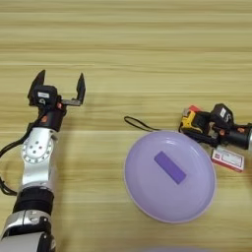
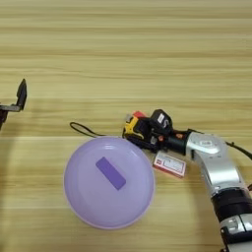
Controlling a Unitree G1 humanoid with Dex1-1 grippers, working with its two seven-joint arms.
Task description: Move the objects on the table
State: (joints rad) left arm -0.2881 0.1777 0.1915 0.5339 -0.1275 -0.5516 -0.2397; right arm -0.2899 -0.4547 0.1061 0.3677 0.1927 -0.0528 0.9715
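Observation:
A large lilac plate (image 1: 147, 197) lies on the table (image 1: 123, 39) at front centre, with a purple block (image 1: 170, 167) lying flat in it. Just past the plate's far right rim, my right gripper (image 2: 137, 134) is shut on the yellow-black tape measure (image 2: 132, 126), whose black cord (image 2: 83, 130) trails left on the wood. Behind the tape measure a red cube (image 2: 139, 114) peeks out, mostly hidden. A red-white card box (image 2: 170, 165) lies just in front of the right wrist, beside the plate. My left gripper (image 1: 60, 79) hangs open and holds nothing at the far left.
The left arm (image 1: 35, 157) runs up the left edge from the front. The right arm (image 2: 216, 167) comes in from the front right corner. Bare wood stretches across the whole far half of the table.

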